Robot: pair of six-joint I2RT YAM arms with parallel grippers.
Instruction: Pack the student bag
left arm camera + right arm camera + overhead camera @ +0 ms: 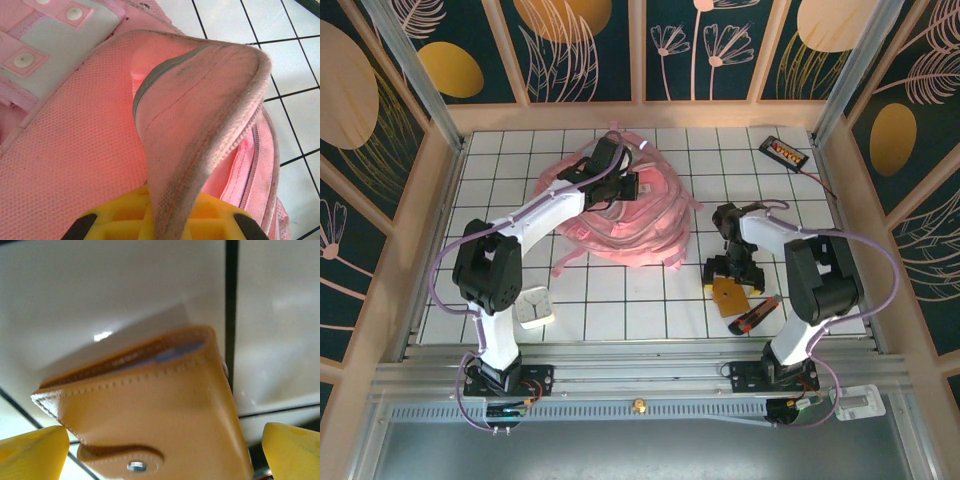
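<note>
Top external view is showing the student bag [630,225] slumping in a pink heap toward the back middle of a white tiled table [620,300]. Wooden-framed dark teal wall panels [585,45], painted with gold ovals and pale flowers, are boxing it all in.

Counting stuff: one bag, one tan leather wallet [150,405], one black pack with an orange label [785,152] sitting at the back right, one red-and-black stick-shaped thing [755,317] lying just beside the wallet, and one small white boxy item [534,308] by the left arm's base.

Left gripper [165,222] is pinching a padded edge of the bag, its yellow fingers [115,225] squeezing the fabric between them. Right gripper [162,455] is hovering over the wallet, off to the right of the bag, jaws standing wide apart with a gap showing on each side of the wallet.
</note>
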